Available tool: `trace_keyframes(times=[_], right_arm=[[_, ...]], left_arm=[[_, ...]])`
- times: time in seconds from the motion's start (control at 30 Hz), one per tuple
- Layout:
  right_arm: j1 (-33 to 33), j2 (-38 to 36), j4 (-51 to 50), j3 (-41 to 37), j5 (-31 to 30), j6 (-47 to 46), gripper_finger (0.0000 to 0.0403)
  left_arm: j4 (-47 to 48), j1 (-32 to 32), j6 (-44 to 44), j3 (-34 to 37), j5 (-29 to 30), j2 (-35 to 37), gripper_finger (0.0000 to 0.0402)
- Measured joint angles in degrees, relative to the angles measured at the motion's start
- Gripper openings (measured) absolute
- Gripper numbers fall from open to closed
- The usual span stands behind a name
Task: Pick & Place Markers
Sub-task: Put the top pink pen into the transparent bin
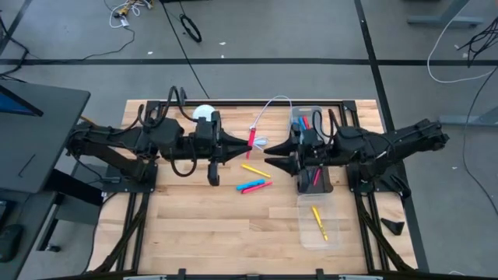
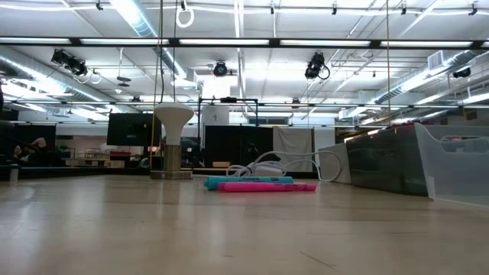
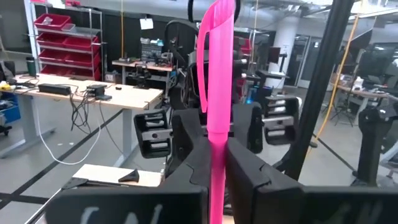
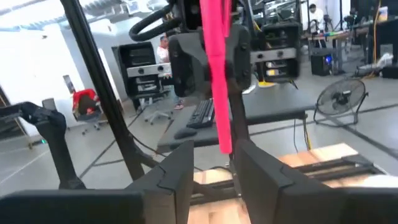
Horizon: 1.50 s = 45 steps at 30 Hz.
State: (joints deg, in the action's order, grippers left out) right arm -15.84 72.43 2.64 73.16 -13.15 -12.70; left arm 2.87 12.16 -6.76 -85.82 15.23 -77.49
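Observation:
My left gripper (image 1: 246, 143) hangs over the middle of the table, shut on a pink marker (image 1: 251, 138). The left wrist view shows that marker (image 3: 219, 74) rising between its fingers. My right gripper (image 1: 269, 155) faces it from the right, open. In the right wrist view, the marker's free end (image 4: 225, 142) hangs just ahead of the gap between the right fingers (image 4: 214, 158), and no touch shows. A yellow marker (image 1: 255, 169), a blue marker (image 2: 248, 182) and another pink one (image 2: 267, 187) lie flat on the table. My left gripper pinches the pink marker's barrel (image 3: 218, 134) between its two fingers, below the marker's middle. The fingers come level from the table's left and lie across the marker. It is lifted clear of the table, its long capped end (image 3: 219, 31) sticking out past the fingers.
A clear bin (image 1: 310, 122) with several markers stands at the far right. A second clear bin (image 1: 331, 237), near right, holds a yellow marker (image 1: 319, 222). A white cable (image 1: 274, 103) loops at the far edge, beside a white round stand (image 1: 204, 113). Bare wood shows near left.

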Motion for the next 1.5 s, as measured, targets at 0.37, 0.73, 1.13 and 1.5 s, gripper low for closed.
trace_keyframes(times=[0.37, 0.73, 1.13, 1.5], right_arm=[[0.3, 8.4, -0.2, 7.8, 0.0, 7.8, 0.0156], [0.3, 10.0, 4.2, 7.8, 0.1, 8.5, 0.0157], [0.4, 9.9, 5.5, 7.8, 0.7, 5.4, 0.0157], [0.9, 10.9, 5.6, 7.9, 0.6, 4.7, 0.0137]], left_arm=[[-0.9, 0.0, -0.2, 0.0, -1.4, 0.0, 0.0026], [-1.3, 2.6, -0.5, 0.0, -2.4, -0.1, 0.0025], [-1.3, 2.6, -0.5, 0.0, -2.0, -0.1, 0.0025], [-0.5, 2.5, -0.4, 0.0, -2.0, -0.1, 0.0025]])
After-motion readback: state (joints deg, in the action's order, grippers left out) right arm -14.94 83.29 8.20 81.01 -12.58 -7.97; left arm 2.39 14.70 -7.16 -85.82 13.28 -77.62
